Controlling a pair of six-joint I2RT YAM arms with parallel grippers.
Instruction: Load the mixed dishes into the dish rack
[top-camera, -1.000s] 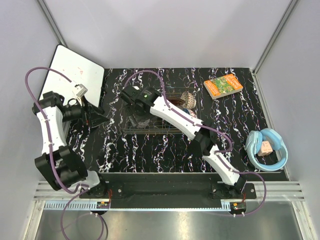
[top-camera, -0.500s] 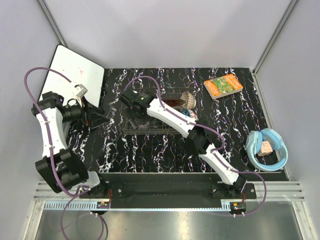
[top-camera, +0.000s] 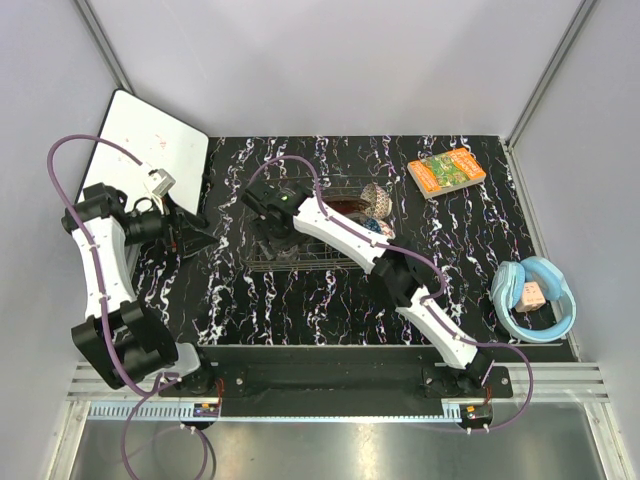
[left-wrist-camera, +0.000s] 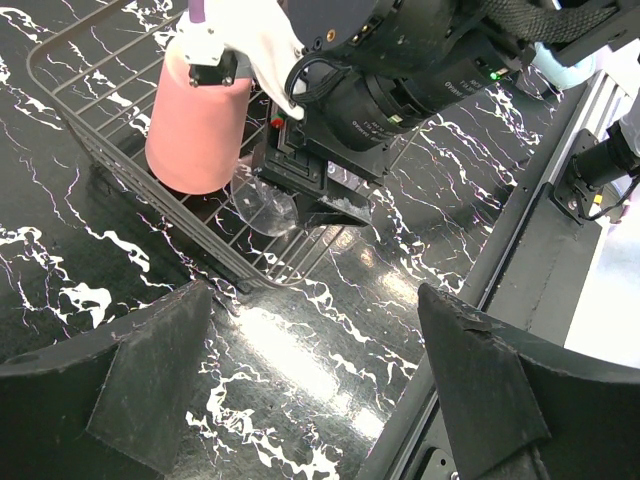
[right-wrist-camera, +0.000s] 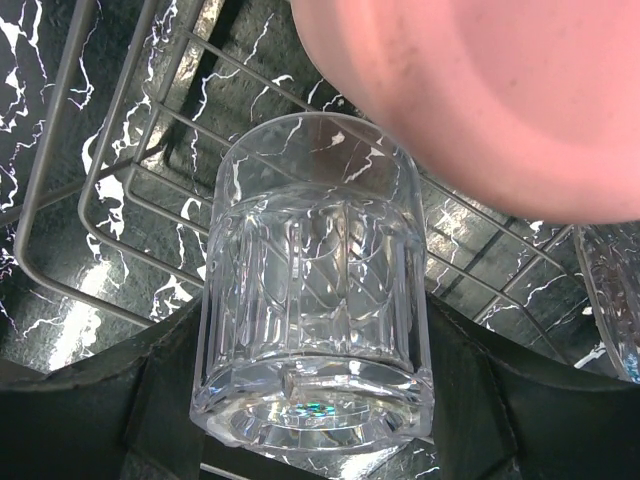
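My right gripper (right-wrist-camera: 315, 400) is shut on the small clear glass (right-wrist-camera: 315, 300), a finger on each side of it. It holds the glass over the near left corner of the dish rack (right-wrist-camera: 60, 200). The pink plastic cup (right-wrist-camera: 500, 90) stands inside the rack right beside the glass. The left wrist view shows the same cup (left-wrist-camera: 195, 125), glass (left-wrist-camera: 262, 205) and rack (left-wrist-camera: 60, 90) from the side. From above, patterned bowls (top-camera: 378, 202) lean at the right end of the rack (top-camera: 300, 264). My left gripper (left-wrist-camera: 315, 300) stands open over bare table, left of the rack.
A white flat board (top-camera: 150, 150) lies at the far left. An orange-green book (top-camera: 446, 171) lies at the back right. A light blue round thing (top-camera: 535, 296) sits at the right edge. Both wrists (top-camera: 272, 205) (top-camera: 150, 222) are left of centre.
My right arm has shifted a little to the left over the rack with the glass still in its grip. The left arm has stayed put.
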